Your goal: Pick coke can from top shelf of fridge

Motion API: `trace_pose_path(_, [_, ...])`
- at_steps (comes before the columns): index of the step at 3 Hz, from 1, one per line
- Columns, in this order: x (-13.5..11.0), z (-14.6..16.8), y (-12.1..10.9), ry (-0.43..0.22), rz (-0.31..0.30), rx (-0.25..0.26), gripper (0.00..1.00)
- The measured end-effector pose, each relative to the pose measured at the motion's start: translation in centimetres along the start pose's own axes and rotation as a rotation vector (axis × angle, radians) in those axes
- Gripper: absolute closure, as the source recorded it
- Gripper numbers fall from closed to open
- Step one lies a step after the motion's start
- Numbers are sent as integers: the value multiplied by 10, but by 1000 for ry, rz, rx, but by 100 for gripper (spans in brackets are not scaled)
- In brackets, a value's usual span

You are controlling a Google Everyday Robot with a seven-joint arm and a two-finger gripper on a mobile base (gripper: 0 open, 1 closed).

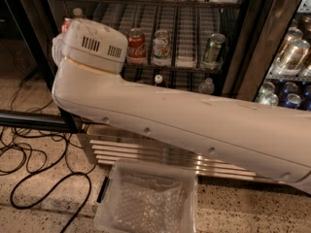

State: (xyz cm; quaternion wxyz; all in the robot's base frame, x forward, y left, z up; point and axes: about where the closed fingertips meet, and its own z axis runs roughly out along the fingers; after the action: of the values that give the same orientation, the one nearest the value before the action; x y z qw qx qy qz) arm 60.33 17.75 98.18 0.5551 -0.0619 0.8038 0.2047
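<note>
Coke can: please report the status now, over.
Gripper hidden behind wrist housing, at fridge's left side. Coke can: only a red edge shows. Arm blocks the view.
</note>
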Motion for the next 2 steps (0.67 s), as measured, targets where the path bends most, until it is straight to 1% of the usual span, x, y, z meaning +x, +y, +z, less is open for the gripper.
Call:
trace_pose_path(1, [39, -26, 4, 90, 41, 4, 100])
trace_pose_path(2, [67, -64, -10, 180, 56, 54, 100])
